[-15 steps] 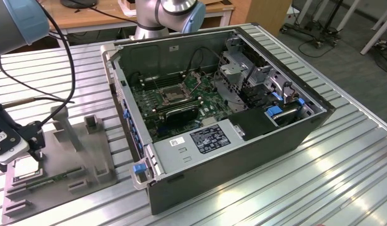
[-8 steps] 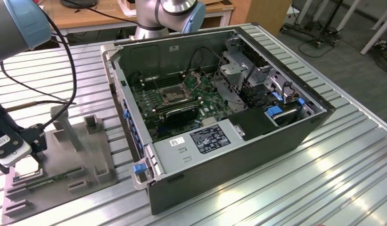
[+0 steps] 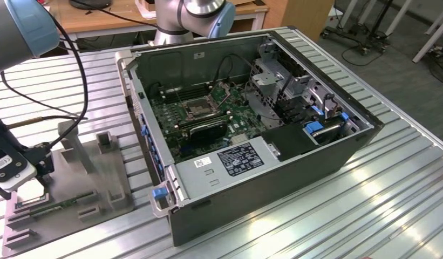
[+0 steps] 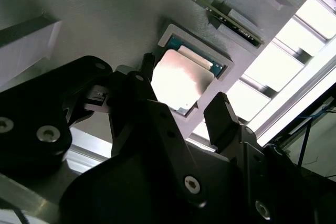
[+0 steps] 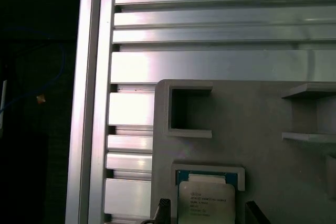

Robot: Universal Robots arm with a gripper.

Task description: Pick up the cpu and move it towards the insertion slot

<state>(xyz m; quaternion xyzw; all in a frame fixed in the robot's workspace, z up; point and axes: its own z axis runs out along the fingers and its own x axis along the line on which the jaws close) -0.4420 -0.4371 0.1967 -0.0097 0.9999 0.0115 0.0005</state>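
Hanging over the grey plate (image 3: 91,181) at the exterior view's left, the gripper (image 4: 184,80) has its two black fingers (image 4: 218,111) spread wide, one on either side of the cpu (image 4: 176,72). In the first wrist view a sliver of gap shows at each edge of the chip (so nothing is grasped). The cpu lies flat, metal top up, in a square pale-walled nest (image 5: 210,170) on the plate. A green memory stick (image 4: 210,4) lies in its own holder just beside that nest. The slot (image 3: 199,110), a silvery frame with a dark centre, sits on the green board inside the open case (image 3: 279,178), well apart from the gripper. Plate and case both rest on a slatted metal table (image 3: 365,216).
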